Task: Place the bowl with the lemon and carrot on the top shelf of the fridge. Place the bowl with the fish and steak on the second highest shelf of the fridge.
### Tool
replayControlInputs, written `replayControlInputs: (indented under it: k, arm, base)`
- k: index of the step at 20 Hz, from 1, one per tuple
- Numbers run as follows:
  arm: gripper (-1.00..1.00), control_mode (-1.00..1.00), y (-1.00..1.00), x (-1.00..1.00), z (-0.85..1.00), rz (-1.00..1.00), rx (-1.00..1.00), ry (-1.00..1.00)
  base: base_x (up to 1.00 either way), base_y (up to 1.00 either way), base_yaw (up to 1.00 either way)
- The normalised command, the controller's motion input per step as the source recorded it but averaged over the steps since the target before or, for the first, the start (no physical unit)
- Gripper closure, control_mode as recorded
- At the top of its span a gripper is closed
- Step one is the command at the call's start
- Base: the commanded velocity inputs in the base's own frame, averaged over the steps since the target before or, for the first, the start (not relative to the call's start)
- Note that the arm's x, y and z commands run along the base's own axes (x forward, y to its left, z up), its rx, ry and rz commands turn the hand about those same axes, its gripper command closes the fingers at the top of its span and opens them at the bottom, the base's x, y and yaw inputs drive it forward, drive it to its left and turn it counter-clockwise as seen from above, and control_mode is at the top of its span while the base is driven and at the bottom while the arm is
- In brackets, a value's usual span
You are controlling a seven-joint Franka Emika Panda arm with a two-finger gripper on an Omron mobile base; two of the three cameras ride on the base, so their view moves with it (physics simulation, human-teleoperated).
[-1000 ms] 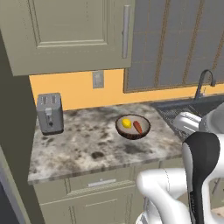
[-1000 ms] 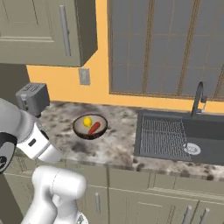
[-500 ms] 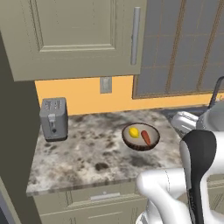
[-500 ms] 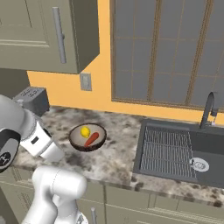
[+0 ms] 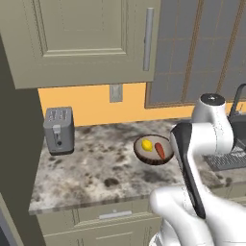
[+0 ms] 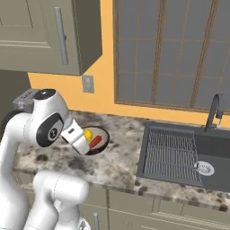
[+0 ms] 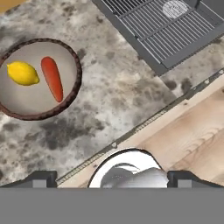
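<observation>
On the speckled counter (image 7: 109, 87) the bowl with the lemon and carrot (image 7: 39, 78) lies beyond the end effector (image 7: 111, 177) (fingers spread apart).

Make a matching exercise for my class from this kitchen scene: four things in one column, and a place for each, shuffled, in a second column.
Things:
1. small bright yellow lemon
2. grey metal toaster
3. dark curved tap
4. grey wall socket

Places:
A. on the orange wall, under the beige cupboard
B. behind the dark sink
C. in the small dark brown round bowl, beside the short orange carrot
D. on the speckled counter, near its left end

Pairs: 1-C, 2-D, 3-B, 4-A
</observation>
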Motion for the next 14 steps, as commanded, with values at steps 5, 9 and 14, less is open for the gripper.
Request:
replayControlInputs:
  k: [5,9,14]
  arm:
    - [-1.0,-1.0,-0.57,0.88,-0.4,0.06,0.11,0.05]
    - [-1.0,-1.0,0.04,0.56,-0.37,0.0,0.08,0.0]
    - [-1.0,-1.0,0.04,0.62,-0.72,0.0,0.02,0.06]
  base:
    - [0.0,0.0,0.0]
    - [0.0,0.0,0.0]
    - [0.0,0.0,0.0]
